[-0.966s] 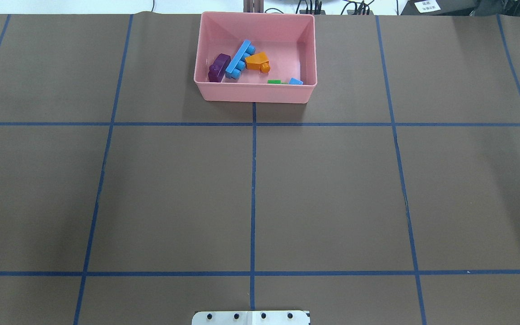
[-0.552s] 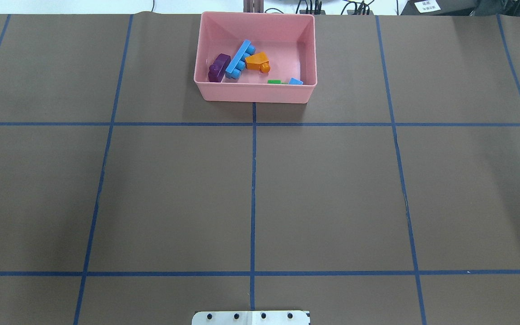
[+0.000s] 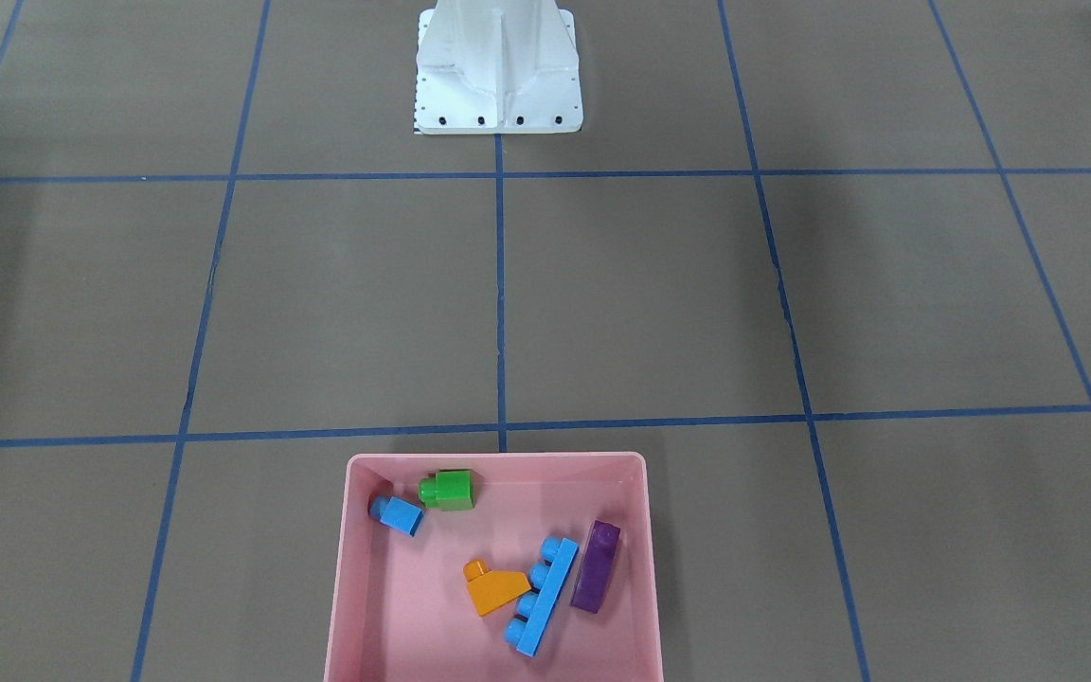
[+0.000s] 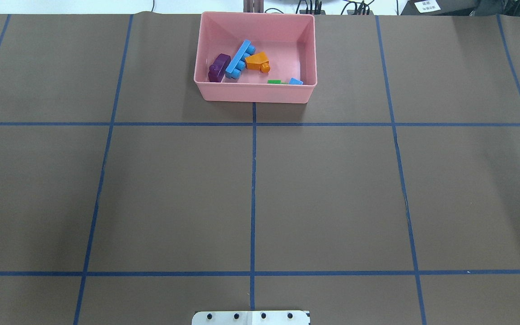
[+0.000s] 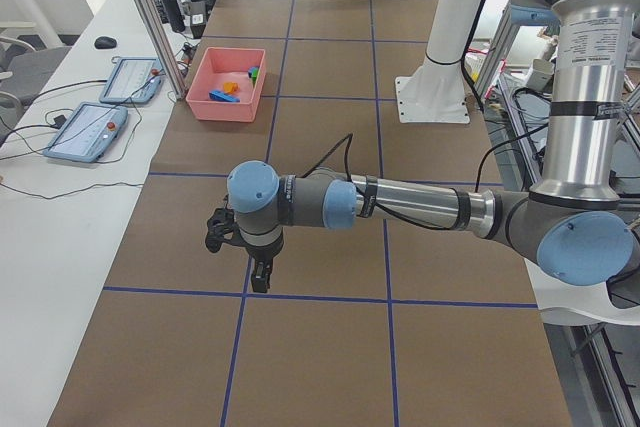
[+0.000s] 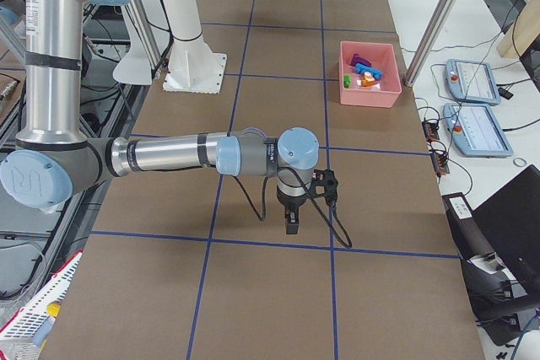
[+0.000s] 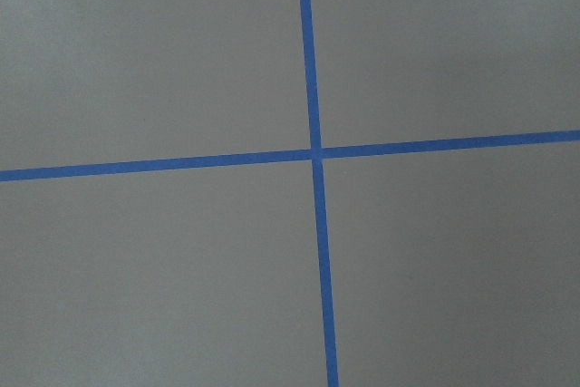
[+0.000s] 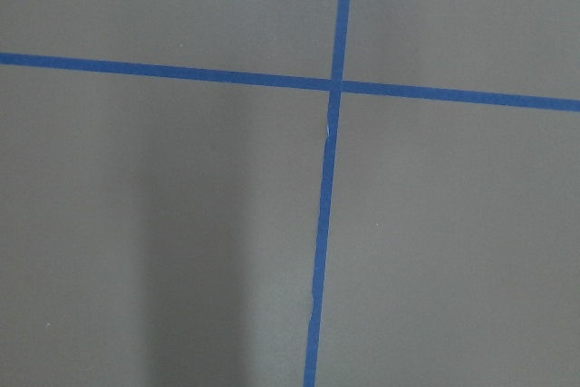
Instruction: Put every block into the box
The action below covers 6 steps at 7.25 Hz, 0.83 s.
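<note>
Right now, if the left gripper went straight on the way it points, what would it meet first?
The left gripper points down; its wrist camera shows only the brown table near a blue tape crossing. It would probably meet bare table first.

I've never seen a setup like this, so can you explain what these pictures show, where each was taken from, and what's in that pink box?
This is a robot with two arms at a table covered in brown paper with blue tape lines. Two pictures look down from above, two look along the table from its ends, and two come from cameras on the wrists, which see only paper and tape. The left arm and right arm hover over the table, away from the box. I cannot tell whether their fingers are open. The pink box holds five toy blocks: a green cube, a small blue cube, an orange sloped one, a long blue one and a purple one.
</note>
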Each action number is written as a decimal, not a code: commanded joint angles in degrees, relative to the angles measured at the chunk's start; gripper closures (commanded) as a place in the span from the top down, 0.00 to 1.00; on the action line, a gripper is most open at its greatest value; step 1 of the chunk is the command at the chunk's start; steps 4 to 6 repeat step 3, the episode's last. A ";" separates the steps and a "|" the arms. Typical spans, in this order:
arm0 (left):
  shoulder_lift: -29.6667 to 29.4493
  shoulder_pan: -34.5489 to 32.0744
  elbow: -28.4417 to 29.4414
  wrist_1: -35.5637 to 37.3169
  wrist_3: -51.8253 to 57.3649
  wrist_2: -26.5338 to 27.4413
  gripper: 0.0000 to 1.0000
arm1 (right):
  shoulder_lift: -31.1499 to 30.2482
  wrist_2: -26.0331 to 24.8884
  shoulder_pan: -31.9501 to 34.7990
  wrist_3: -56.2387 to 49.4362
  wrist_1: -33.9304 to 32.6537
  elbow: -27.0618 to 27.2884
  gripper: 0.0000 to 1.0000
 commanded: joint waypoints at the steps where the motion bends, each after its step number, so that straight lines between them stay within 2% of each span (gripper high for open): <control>1: -0.04 0.00 0.00 0.06 0.02 0.00 1.00 | -0.04 0.01 -0.05 0.03 0.00 0.14 1.00; 6: -0.04 0.00 -0.78 0.06 -0.15 0.17 1.00 | -0.04 0.01 -0.05 0.03 0.00 0.14 1.00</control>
